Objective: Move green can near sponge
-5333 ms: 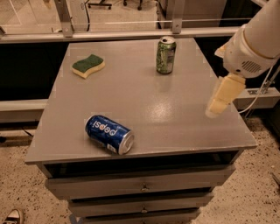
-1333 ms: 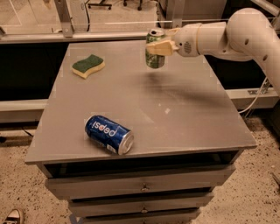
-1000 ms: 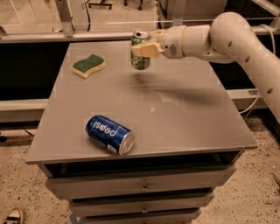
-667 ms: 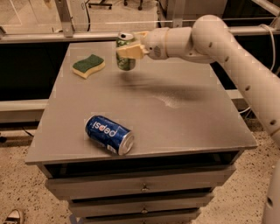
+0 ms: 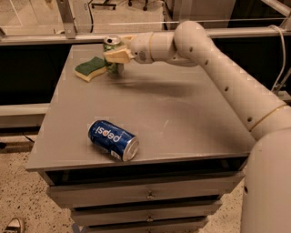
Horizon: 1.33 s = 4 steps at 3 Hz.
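Lab-like test space: grey drawer cabinet [image 5: 145, 195], speckled floor [image 5: 25, 195], metal railing [image 5: 36, 36], chair casters [image 5: 99, 4]; gripper [image 5: 114, 54] clasps green can [image 5: 112, 43] at cabinet's far edge

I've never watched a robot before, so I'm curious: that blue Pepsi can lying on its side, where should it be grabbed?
Grip the Pepsi can across the middle of its barrel, from straight above: it lies on its side, so its round flanks are free and it may roll if nudged sideways. The claw is at the back left, shut on the green can beside the sponge.
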Available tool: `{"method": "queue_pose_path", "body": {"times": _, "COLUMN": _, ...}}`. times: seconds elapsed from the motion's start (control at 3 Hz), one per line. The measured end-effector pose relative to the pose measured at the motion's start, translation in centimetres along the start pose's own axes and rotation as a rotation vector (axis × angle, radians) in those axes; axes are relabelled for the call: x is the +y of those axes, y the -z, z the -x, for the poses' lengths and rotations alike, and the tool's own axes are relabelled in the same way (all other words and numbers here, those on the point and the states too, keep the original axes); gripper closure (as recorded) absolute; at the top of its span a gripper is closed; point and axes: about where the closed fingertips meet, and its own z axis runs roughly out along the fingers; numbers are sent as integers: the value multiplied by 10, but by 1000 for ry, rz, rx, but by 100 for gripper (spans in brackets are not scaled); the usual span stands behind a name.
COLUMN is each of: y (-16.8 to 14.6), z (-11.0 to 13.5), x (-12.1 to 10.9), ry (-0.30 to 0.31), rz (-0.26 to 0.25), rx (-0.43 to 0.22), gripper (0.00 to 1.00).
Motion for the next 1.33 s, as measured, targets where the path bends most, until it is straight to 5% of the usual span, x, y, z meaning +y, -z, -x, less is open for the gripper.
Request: {"method": "queue_pose_path", "body": {"times": 1.33, "y": -39, "z": -11, "x": -10, "ry": 69, "rz": -10, "rx": 36, "gripper": 0}}
